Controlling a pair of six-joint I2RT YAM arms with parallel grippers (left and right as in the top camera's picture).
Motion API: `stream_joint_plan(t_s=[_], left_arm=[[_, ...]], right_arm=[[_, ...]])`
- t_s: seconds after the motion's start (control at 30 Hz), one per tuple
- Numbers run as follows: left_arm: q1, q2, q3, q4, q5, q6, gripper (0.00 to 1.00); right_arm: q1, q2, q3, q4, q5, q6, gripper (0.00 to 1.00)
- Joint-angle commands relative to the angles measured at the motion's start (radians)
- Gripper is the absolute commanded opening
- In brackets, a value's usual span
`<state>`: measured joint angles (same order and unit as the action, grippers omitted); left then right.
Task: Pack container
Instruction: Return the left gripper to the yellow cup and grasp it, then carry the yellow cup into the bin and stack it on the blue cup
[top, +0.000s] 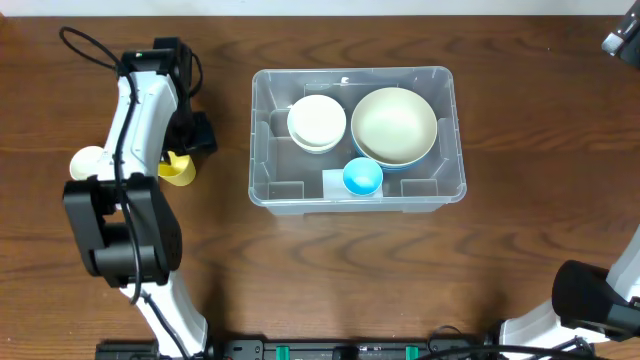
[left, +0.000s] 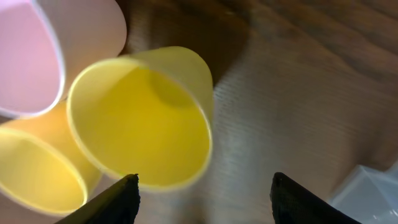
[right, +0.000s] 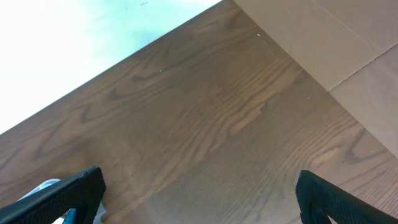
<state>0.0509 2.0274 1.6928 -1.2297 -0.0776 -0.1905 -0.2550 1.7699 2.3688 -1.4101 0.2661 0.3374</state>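
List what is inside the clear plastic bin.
Clear plastic bin holds a small round cream bowl, a large cream bowl nested in a bigger blue bowl, only its rim showing, and a small blue bowl. Anything beneath them is covered.

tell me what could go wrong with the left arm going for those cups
The yellow cup sits tight against a pink cup and a second yellow cup; the open left gripper might nudge or pinch a neighbour.
The container already holds bowls, so a dropped cup may land on one and tip.
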Motion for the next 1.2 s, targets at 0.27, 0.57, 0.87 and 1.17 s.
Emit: stream_joint_plan(t_s=[0.27, 0.57, 0.87, 1.17], left_arm=[[0.002, 0.126, -0.002, 0.033, 0.037, 0.007, 0.22], [0.002, 0.092, 0.015, 0.029, 0.07, 0.037, 0.06], [-0.045, -0.15, 0.028, 0.024, 0.131, 0.067, 0.06], [-0.257, -0.461, 0.028, 0.087, 0.284, 0.162, 0.06]], right_arm=[[-0.006, -0.002, -0.002, 0.0, 0.011, 0.018, 0.99], [-0.006, -0.002, -0.002, 0.0, 0.011, 0.018, 0.99], [-0.006, -0.002, -0.002, 0.0, 0.011, 0.018, 0.99], [-0.006, -0.002, -0.002, 0.0, 0.011, 0.018, 0.99]])
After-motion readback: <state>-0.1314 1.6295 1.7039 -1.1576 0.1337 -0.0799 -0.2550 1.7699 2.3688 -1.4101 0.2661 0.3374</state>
